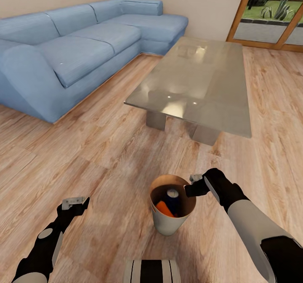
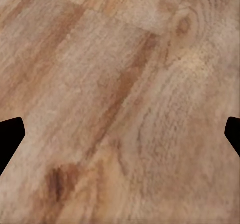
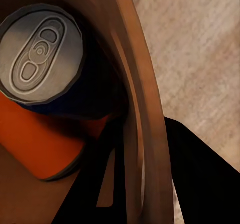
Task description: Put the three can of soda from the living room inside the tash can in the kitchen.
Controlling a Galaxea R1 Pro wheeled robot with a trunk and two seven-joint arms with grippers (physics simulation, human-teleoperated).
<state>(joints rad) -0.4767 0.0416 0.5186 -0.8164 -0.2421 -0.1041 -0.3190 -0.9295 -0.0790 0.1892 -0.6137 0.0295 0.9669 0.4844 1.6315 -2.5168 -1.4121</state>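
The pale grey trash can (image 1: 170, 226) with its copper-brown inside stands on the wood floor of the living room, just in front of me. A dark blue soda can (image 1: 171, 196) with a silver top (image 3: 40, 59) and an orange soda can (image 1: 164, 209) lie inside it. I cannot make out a third can. My right gripper (image 1: 192, 187) is shut on the bin's far-right rim (image 3: 145, 109), one finger inside and one outside. My left gripper (image 1: 75, 201) hangs open over bare floor to the left of the bin, holding nothing.
A glass coffee table (image 1: 198, 85) stands ahead, beyond the bin. A long light-blue corner sofa (image 1: 75, 51) runs along the left and back walls. Glass garden doors (image 1: 269, 13) are at the back right. My base (image 1: 151, 271) shows at the bottom edge.
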